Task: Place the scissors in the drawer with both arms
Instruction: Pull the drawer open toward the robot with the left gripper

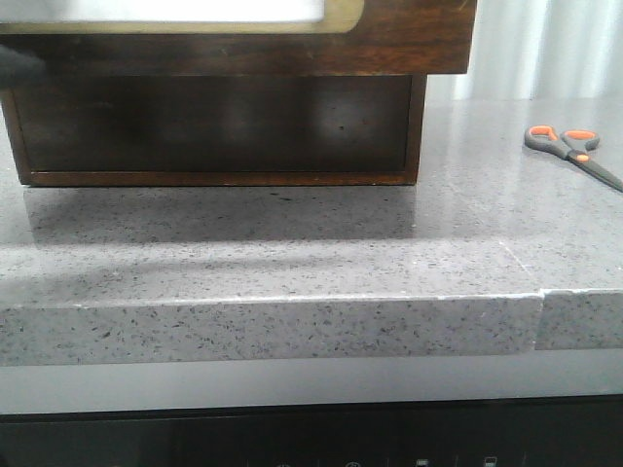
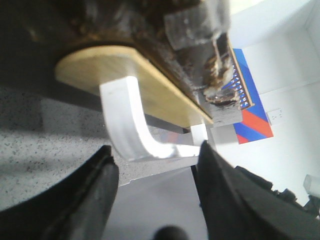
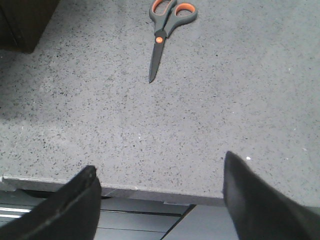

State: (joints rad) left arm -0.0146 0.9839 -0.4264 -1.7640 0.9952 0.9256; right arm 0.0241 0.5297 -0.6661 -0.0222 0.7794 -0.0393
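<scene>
The scissors [image 1: 569,151] lie flat on the grey speckled counter at the far right, with dark grey handles and orange-lined loops. In the right wrist view the scissors [image 3: 162,37] lie well ahead of my right gripper [image 3: 160,172], which is open and empty over the counter's front edge. The drawer [image 1: 409,39] is the dark brown front with a pale gold-rimmed panel at the top of the front view. In the left wrist view my left gripper [image 2: 156,150] is open, its fingers either side of a white curved handle [image 2: 125,120] on the drawer's panel [image 2: 150,85].
A dark wooden cabinet body [image 1: 214,126] stands on the counter under the drawer front. The counter's front edge [image 1: 292,326] has a seam near its right end. A blue and red poster [image 2: 255,115] hangs on the far wall.
</scene>
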